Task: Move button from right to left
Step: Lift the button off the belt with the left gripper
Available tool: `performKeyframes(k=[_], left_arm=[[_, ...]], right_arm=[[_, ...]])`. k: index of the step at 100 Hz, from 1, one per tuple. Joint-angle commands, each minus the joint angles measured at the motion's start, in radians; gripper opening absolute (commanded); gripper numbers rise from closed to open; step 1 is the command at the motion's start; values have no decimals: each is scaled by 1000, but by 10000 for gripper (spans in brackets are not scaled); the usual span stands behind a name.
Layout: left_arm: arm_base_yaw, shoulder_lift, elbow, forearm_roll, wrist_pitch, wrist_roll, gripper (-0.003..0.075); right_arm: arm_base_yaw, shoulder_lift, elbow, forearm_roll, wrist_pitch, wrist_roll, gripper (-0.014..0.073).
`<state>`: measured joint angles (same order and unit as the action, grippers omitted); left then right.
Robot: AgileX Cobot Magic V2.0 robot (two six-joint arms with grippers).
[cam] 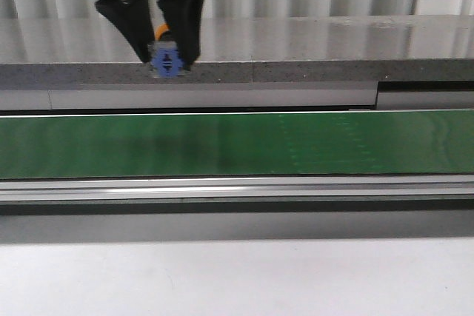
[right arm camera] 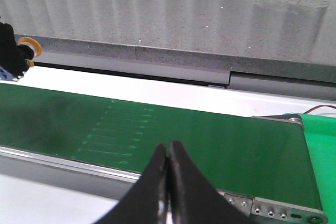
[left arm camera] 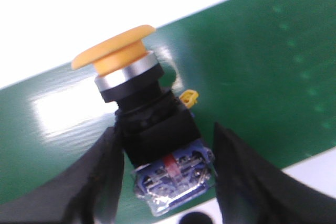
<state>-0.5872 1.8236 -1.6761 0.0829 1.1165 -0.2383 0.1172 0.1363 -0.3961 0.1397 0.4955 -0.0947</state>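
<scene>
Green conveyor belt point(cam: 237, 144) runs across your front view, edge to edge. Above its left part you see the left gripper point(cam: 169, 53) hanging over a grey stone-like ledge point(cam: 333, 72). Its black fingers point(cam: 127, 24) are pinched on the button point(cam: 168, 61); only the blue contact block and a sliver of orange-yellow show between them. The button is clear of the belt.

Left wrist view: you get the button point(left arm camera: 149, 129) close up. The yellow mushroom cap points away from the fingers, tilted, with a silver ring and black collar under it. The jaws are spread only as wide as the black body and blue block, one finger point(left arm camera: 100, 182) on each side. The belt point(left arm camera: 262, 77) lies behind it.

Right wrist view: the right gripper point(right arm camera: 169, 182) has its jaws pressed together, holding nothing, above the belt point(right arm camera: 210, 140). At the far edge you can make out the button's yellow cap point(right arm camera: 26, 44) beside a black finger. A brighter green surface point(right arm camera: 321, 150) adjoins the belt's end.
</scene>
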Motion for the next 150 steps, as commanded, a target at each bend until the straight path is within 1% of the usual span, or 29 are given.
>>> performKeyframes(k=[1, 12, 24, 35, 45, 61, 81, 105, 125, 137, 150], left_arm=[[72, -63, -34, 10, 3, 50, 8], [158, -63, -34, 10, 48, 115, 8], [253, -63, -34, 7, 59, 190, 8], [345, -61, -34, -44, 79, 276, 8], [426, -61, -32, -89, 111, 312, 8], [553, -61, -9, -92, 125, 368, 8], [690, -61, 47, -95, 85, 368, 8], [846, -61, 175, -123, -23, 359, 8], [978, -61, 264, -180, -119, 334, 8], [1019, -52, 299, -185, -151, 329, 8], [1026, -4, 304, -193, -161, 320, 8]], right_arm=[[0, 11, -24, 5, -82, -11, -65], [0, 11, -24, 5, -82, -11, -65], [0, 11, -24, 5, -82, -11, -65], [0, 11, -24, 5, -82, -11, -65], [0, 11, -24, 5, -82, -11, -65], [0, 11, -24, 5, -82, -11, -65], [0, 11, -24, 5, -82, -11, -65], [0, 11, -24, 5, -82, -11, -65], [0, 11, -24, 5, -82, -11, -65], [0, 11, -24, 5, -82, -11, -65], [0, 11, -23, 5, -82, -11, -65]])
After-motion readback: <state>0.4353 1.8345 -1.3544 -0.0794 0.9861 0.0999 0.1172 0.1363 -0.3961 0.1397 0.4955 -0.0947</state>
